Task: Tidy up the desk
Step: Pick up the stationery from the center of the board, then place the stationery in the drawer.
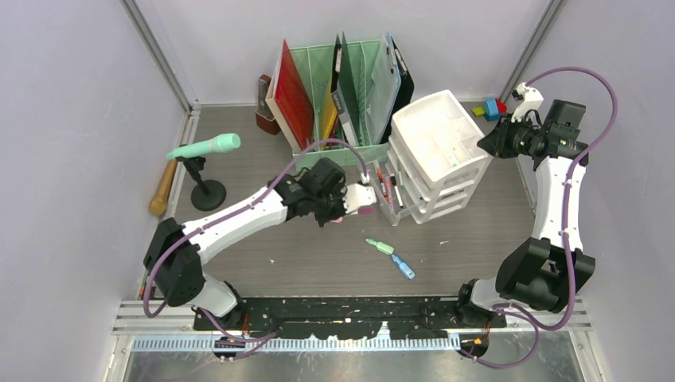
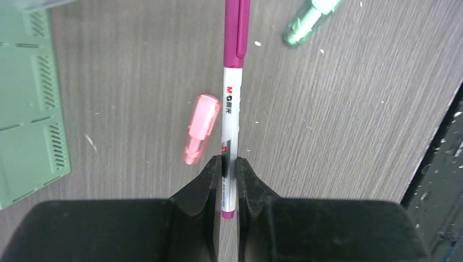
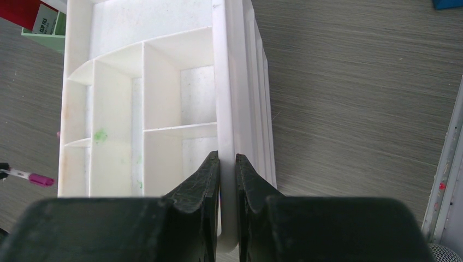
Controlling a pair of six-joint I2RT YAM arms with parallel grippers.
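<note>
The grey-brown wood-grain desk (image 1: pixel 318 255) fills the top view. My left gripper (image 1: pixel 351 200) is at its middle, just left of the white drawer unit (image 1: pixel 434 155). In the left wrist view it (image 2: pixel 229 164) is shut on a magenta-and-white pen (image 2: pixel 232 103), held above the desk and pointing away from the wrist. A pink marker (image 2: pixel 201 128) lies on the desk below, left of the pen. My right gripper (image 1: pixel 487 143) is at the unit's right side. In the right wrist view it (image 3: pixel 227 158) is shut on the unit's top tray's white rim (image 3: pixel 224 98).
A green marker (image 1: pixel 380 246) and a blue marker (image 1: pixel 403 267) lie near the front middle. The mint-green file rack (image 1: pixel 342 87) with folders stands at the back. A mint microphone on a black stand (image 1: pixel 204 147) and a wooden handle (image 1: pixel 163 187) are at the left. Coloured blocks (image 1: pixel 491 108) sit at the back right.
</note>
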